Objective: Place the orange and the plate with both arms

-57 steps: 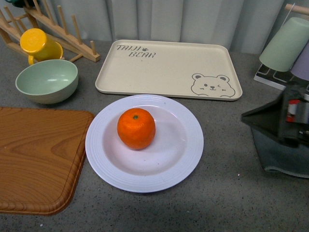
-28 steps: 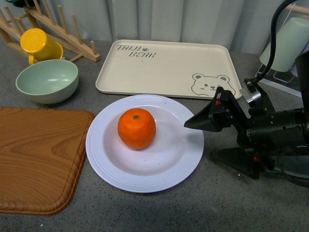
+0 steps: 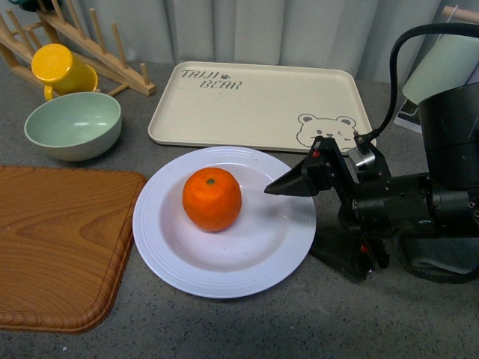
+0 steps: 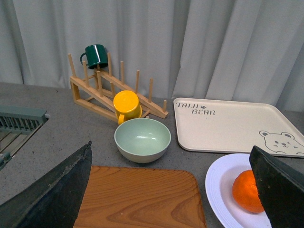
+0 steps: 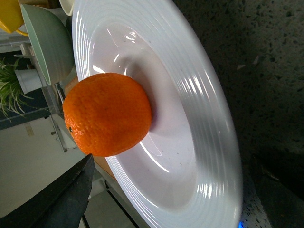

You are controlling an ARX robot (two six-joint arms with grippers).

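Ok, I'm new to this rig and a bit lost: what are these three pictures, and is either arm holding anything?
This is a robot with two arms, each ending in a two-fingered claw. The front picture looks out from its body over a grey counter. The other two come from cameras on the left and right wrists, and the dark wedges at their edges are the claws themselves.

The orange sits on the white plate. Behind the plate lies a beige bear tray. To the left are a wooden board, a green bowl and a yellow cup by a wooden rack.

The right gripper is open at the plate's right edge. The left gripper is open too, outside the front picture. Nothing is held.
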